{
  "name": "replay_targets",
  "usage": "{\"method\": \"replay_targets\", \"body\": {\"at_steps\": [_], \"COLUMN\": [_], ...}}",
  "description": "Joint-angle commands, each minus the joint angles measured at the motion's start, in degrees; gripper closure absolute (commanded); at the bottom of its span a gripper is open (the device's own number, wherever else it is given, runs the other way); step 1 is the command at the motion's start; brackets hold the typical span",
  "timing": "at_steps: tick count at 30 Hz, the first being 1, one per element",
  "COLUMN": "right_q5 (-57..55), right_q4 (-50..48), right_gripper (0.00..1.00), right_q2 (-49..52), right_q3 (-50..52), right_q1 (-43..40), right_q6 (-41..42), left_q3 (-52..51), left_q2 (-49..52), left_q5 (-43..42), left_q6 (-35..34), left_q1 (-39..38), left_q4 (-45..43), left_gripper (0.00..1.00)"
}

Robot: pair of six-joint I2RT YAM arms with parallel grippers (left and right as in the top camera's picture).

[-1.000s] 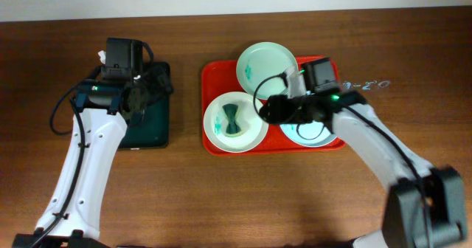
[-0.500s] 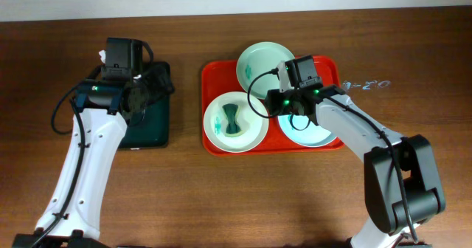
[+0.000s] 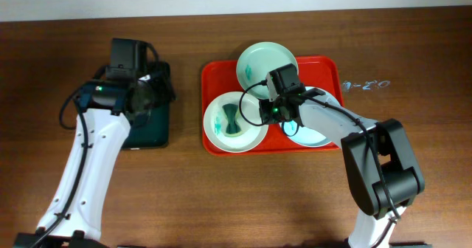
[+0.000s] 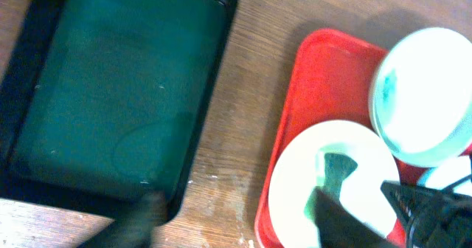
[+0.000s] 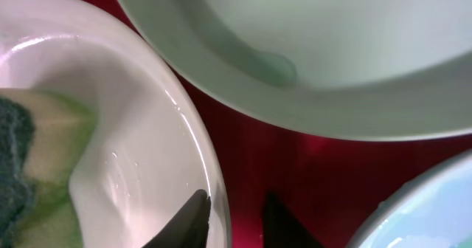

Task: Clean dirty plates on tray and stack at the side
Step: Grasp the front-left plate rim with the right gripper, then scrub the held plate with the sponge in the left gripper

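Observation:
The red tray (image 3: 214, 78) holds three plates. A mint plate (image 3: 267, 65) sits at the back and a pale blue plate (image 3: 316, 137) at the right, partly under my right arm. A white plate (image 3: 221, 133) at the front left holds a green bow-shaped sponge (image 3: 233, 117). My right gripper (image 3: 267, 115) is open and straddles the white plate's right rim (image 5: 210, 181), with one finger inside and one over the red tray floor (image 5: 258, 159). My left gripper (image 4: 236, 226) is open and empty, above the right edge of the black tray (image 4: 110, 93).
The smaller black tray (image 3: 151, 126) lies left of the red tray, under my left arm. Bare wooden table runs along the front and far right. A faint scribble (image 3: 365, 85) marks the wood right of the red tray.
My right gripper has come down onto the white plate's right rim. My left gripper has shifted slightly right.

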State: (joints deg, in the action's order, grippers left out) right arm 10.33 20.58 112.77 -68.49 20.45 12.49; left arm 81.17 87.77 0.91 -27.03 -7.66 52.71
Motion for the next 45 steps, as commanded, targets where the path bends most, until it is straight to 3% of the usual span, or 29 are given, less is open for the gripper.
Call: {"method": "replay_targets", "body": {"at_steps": [1, 2, 3, 7, 10, 13, 16, 20, 22, 24, 25, 33, 37, 40, 45], "right_q5": [1.0, 1.5, 1.5, 1.5, 2.3, 2.5, 2.5, 2.5, 2.5, 2.5, 2.5, 2.5, 2.5, 2.5, 2.5], "right_q4": [0.1, 0.1, 0.2, 0.6, 0.6, 0.6, 0.7, 1.2, 1.2, 1.3, 1.4, 1.9, 1.9, 1.9, 1.9], "right_gripper": [0.88, 0.9, 0.92, 0.96, 0.96, 0.96, 0.96, 0.96, 0.96, 0.96, 0.96, 0.96, 0.96, 0.96, 0.96], "right_q2": [1.2, 1.2, 1.2, 1.2, 1.2, 1.2, 1.2, 1.2, 1.2, 1.2, 1.2, 1.2, 1.2, 1.2, 1.2], "right_q3": [-0.4, -0.4, -0.4, -0.4, -0.4, -0.4, -0.4, -0.4, -0.4, -0.4, -0.4, -0.4, -0.4, -0.4, -0.4], "right_q1": [0.1, 0.1, 0.1, 0.1, 0.1, 0.1, 0.1, 0.1, 0.1, 0.1, 0.1, 0.1, 0.1, 0.1, 0.1], "right_q6": [-0.2, -0.2, -0.2, 0.0, 0.0, 0.0, 0.0, 0.0, 0.0, 0.0, 0.0, 0.0, 0.0, 0.0, 0.0], "left_q3": [-0.9, -0.9, -0.9, -0.9, -0.9, -0.9, -0.9, -0.9, -0.9, -0.9, -0.9, 1.4, 8.3, 8.1, 3.1], "left_q2": [3.4, 5.2, 7.0, 15.0, 19.9, 24.4, 27.0, 29.4, 29.7, 29.7, 29.7, 29.6, 28.2, 28.0, 31.8], "left_q5": [-2.1, -3.6, -5.1, -11.7, -12.0, -12.3, -12.1, -12.1, -12.1, -11.5, -9.4, 18.0, 5.0, -15.5, -17.0], "left_q6": [1.9, 1.9, 1.9, 4.9, 4.8, 4.8, 4.3, 2.5, 2.3, 2.3, 2.3, 2.3, 2.3, 2.3, 2.3], "left_q1": [-4.1, -5.6, -7.0, -11.9, -14.7, -17.6, -18.6, -18.6, -18.6, -18.6, -18.6, -17.3, -17.2, -17.3, -18.2], "left_q4": [-1.1, -2.1, -3.0, -8.4, -11.5, -13.5, -14.6, -14.5, -14.7, -14.7, -14.6, -6.6, -2.1, -6.5, -12.9], "left_gripper": [0.66, 0.64, 0.52, 0.3, 0.28, 0.38, 0.63, 0.67, 0.85, 0.87, 0.98, 1.0, 1.0, 1.0, 1.0]}}
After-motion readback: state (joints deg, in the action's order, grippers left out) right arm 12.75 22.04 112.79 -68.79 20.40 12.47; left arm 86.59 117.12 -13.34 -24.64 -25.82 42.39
